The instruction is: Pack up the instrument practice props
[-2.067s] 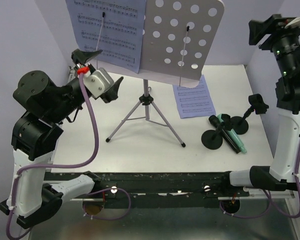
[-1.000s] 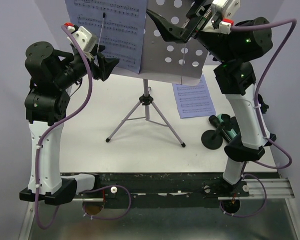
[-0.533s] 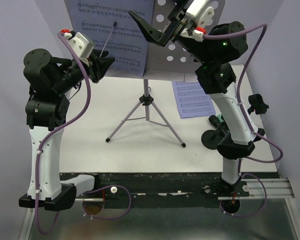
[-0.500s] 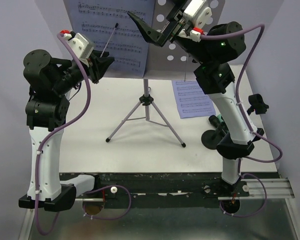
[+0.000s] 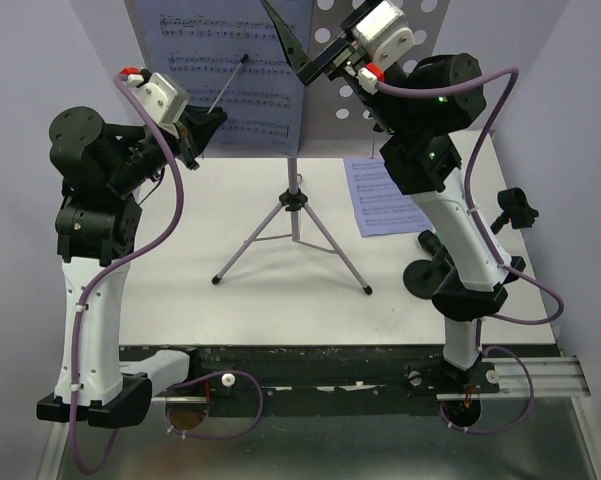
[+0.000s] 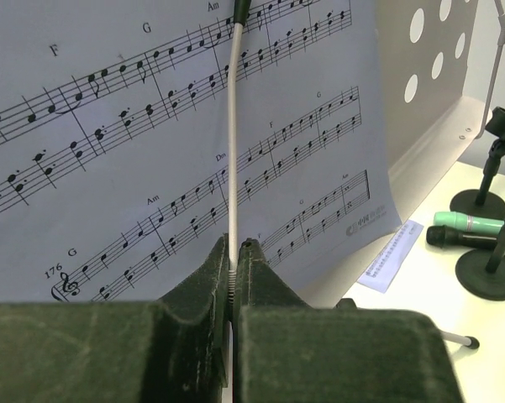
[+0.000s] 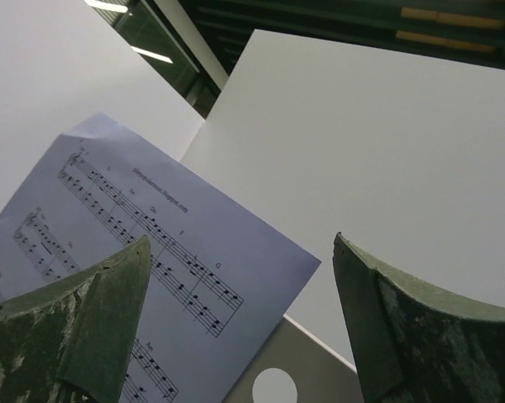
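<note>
Two arms: raised at the music stand, one from each side of the white table [image 5: 180, 260].
Left gripper [image 6: 234, 248]: closed tight on the retainer wire, with nothing else between the pressed fingers.
Retainer wire [image 6: 233, 126]: thin and white, pinched near its lower end, rising across the printed staves to a dark tip at the top of the left wrist view.
Right gripper [image 7: 241, 243]: jaws wide apart and holding nothing, high at the top edge of the stand, with the upper corner of the page framed in the gap. Contact with the page: cannot tell.
Sheet music on the stand [image 5: 230, 85]: upright against the plate, covering its left part.
Light grey perforated plate [image 5: 325, 132]: tilted back on top of the pole, with round holes showing to the right of the page.
Silver tripod pole [image 5: 294, 178]: standing mid-table on three spread legs.
Second sheet-music page [image 5: 385, 195]: flat on the table, right of the tripod and below the plate's lower lip.
First clip holder [image 6: 475, 202]: upright on its round black base, on the right side of the table.
Second clip holder [image 6: 487, 273]: upright just beside the first, nearer the left wrist camera.
Teal microphone [image 6: 475, 222]: lying flat between the two round bases, with a darker length alongside. One item or two: two.
</note>
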